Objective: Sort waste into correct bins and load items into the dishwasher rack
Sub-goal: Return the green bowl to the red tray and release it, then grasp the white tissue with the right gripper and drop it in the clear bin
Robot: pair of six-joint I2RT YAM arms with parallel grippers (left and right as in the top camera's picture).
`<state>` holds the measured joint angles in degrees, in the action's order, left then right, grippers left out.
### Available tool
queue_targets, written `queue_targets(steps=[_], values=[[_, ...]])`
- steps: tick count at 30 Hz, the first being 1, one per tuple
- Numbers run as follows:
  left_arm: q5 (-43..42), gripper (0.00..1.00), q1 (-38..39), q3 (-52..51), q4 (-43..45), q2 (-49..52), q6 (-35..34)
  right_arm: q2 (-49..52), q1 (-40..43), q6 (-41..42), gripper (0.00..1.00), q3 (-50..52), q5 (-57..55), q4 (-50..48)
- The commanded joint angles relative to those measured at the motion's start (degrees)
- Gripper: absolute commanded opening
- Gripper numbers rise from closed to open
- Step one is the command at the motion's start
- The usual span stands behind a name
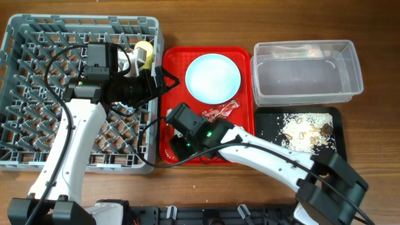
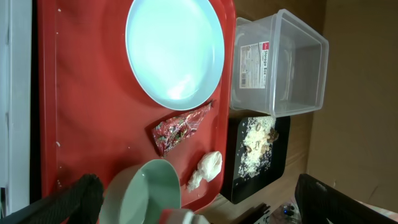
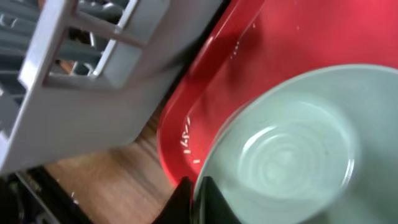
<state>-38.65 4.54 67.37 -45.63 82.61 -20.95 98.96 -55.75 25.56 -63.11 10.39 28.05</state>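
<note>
My right gripper [image 3: 198,199] is shut on the rim of the pale green bowl [image 3: 298,155], at the near left corner of the red tray [image 1: 175,62]. The bowl also shows in the left wrist view [image 2: 146,193], with the right gripper [image 1: 179,140] over it. My left gripper [image 1: 161,80] is open and empty at the right edge of the grey rack [image 1: 37,94], fingers spread wide [image 2: 199,208]. The yellow cup [image 1: 145,54] stands in the rack's far right corner. The blue plate [image 1: 212,77], red wrapper [image 1: 222,112] and white tissue [image 2: 208,167] lie on the tray. Spoon and fork are not seen.
The clear tub [image 1: 306,72] stands at the far right. The black tray [image 1: 331,119] in front of it holds crumbly food scraps [image 1: 306,128]. The rack's wall [image 3: 93,81] is close to the tray's left edge. Bare wood runs along the front.
</note>
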Motion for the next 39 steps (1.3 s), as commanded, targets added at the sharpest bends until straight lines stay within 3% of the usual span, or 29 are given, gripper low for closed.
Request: queue_targets(steps=[1, 3, 7, 14, 21, 25, 30, 39], values=[[0.2, 1.0, -0.2, 0.6, 0.1, -0.9, -0.3, 2.5, -0.4, -0.1, 0.18, 0.5, -2.1, -1.0], [0.2, 1.0, -0.2, 0.6, 0.1, -0.9, -0.3, 2.5, -0.4, -0.1, 0.21, 0.5, -2.0, -2.2], [0.2, 1.0, -0.2, 0.6, 0.2, -0.9, -0.3, 0.8, -0.4, -2.0, 0.35, -0.1, 0.5, -2.2], [0.2, 1.0, -0.2, 0.6, 0.1, -0.9, -0.3, -14.4, 2.1, -2.1, 0.41, -2.6, -15.5, 12.3], [0.2, 1.0, -0.2, 0.6, 0.1, -0.9, -0.3, -21.1, 8.7, 15.4, 0.41, -0.6, -19.8, 33.8], [0.2, 1.0, -0.2, 0.6, 0.1, -0.9, -0.3, -19.9, 10.4, 19.8, 0.4, 6.1, -24.3, 30.2], [0.2, 1.0, -0.2, 0.6, 0.2, -0.9, -0.3, -16.3, 10.4, 19.6, 0.4, 13.1, -26.0, 20.5], [0.2, 1.0, -0.2, 0.6, 0.1, -0.9, -0.3, -7.5, 10.4, 19.6, 0.4, 14.0, -31.6, 12.8]])
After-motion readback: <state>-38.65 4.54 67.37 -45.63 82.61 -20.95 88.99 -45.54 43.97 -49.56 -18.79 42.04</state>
